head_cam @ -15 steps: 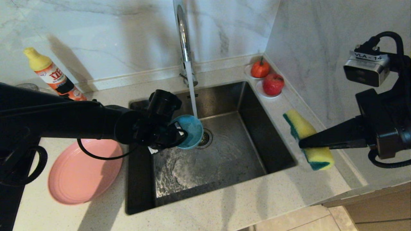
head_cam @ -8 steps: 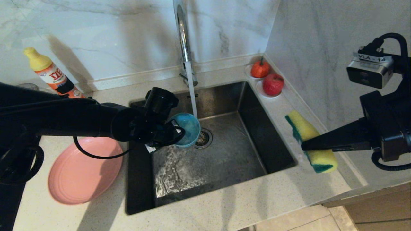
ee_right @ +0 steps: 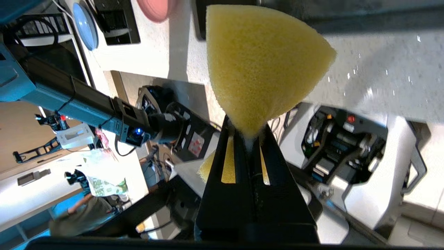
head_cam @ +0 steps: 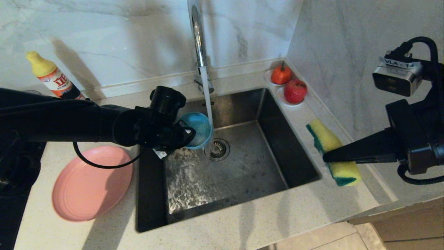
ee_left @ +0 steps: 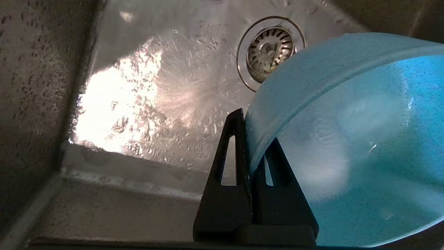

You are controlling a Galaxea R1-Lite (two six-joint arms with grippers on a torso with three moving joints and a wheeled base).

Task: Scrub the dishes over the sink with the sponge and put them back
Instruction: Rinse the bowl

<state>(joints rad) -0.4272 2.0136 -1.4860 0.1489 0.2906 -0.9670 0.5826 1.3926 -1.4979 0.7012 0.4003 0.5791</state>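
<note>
1. Marble walls back a pale counter (head_cam: pixel 242 222) with the steel sink (head_cam: pixel 295 163) set into it; water runs from the tap (head_cam: pixel 197 38) onto the wet floor by the drain (head_cam: pixel 218 149).
2. My left gripper (ee_left: pixel 250 139) is clamped on the rim of the bowl (head_cam: pixel 196 129), holding it tilted over the sink, right beside the stream.
3. My right gripper (ee_right: pixel 247 133) pinches the sponge (head_cam: pixel 331 152) at its waist, above the counter right of the sink.
4. On the counter left of the sink lies the plate (head_cam: pixel 88 184).
5. At the back stand a bottle (head_cam: pixel 52 78) and two red fruits (head_cam: pixel 289 85).
</note>
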